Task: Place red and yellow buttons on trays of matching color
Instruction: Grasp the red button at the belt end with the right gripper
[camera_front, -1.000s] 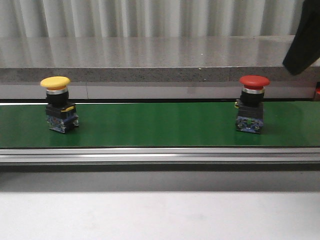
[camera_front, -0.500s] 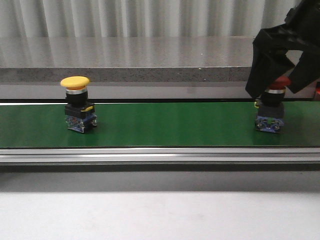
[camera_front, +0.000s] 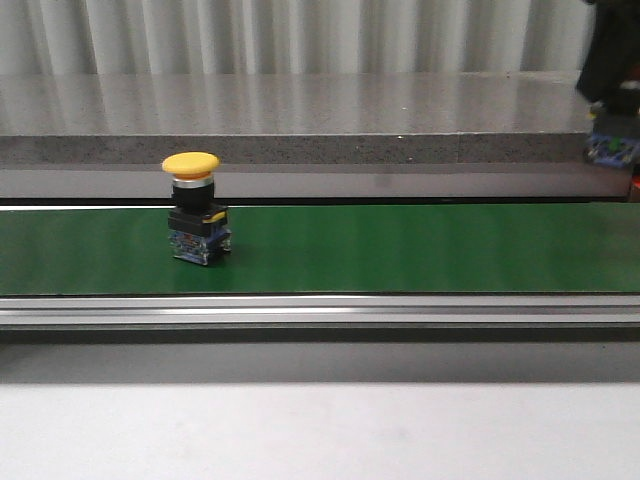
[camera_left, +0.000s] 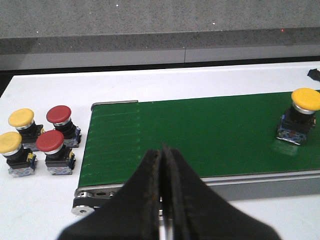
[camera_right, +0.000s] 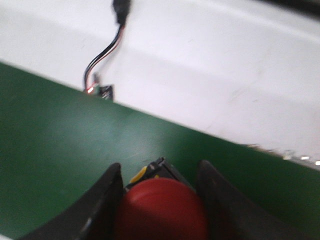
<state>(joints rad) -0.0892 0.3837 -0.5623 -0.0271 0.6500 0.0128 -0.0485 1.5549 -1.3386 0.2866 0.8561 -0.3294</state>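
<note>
The right claw (camera_right: 159, 200) clamps the red button (camera_right: 162, 210) by its cap, lifted above the belt (camera_front: 400, 250); no tray shows. The left claw (camera_left: 162, 200) is pinched closed; the yellow button (camera_front: 195, 220) rides upright on the belt, nearer it

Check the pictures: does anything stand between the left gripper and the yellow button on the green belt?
Nothing visible does. The left gripper, fingers together, is off the belt's near edge; only bare green belt lies between it and the yellow button.
</note>
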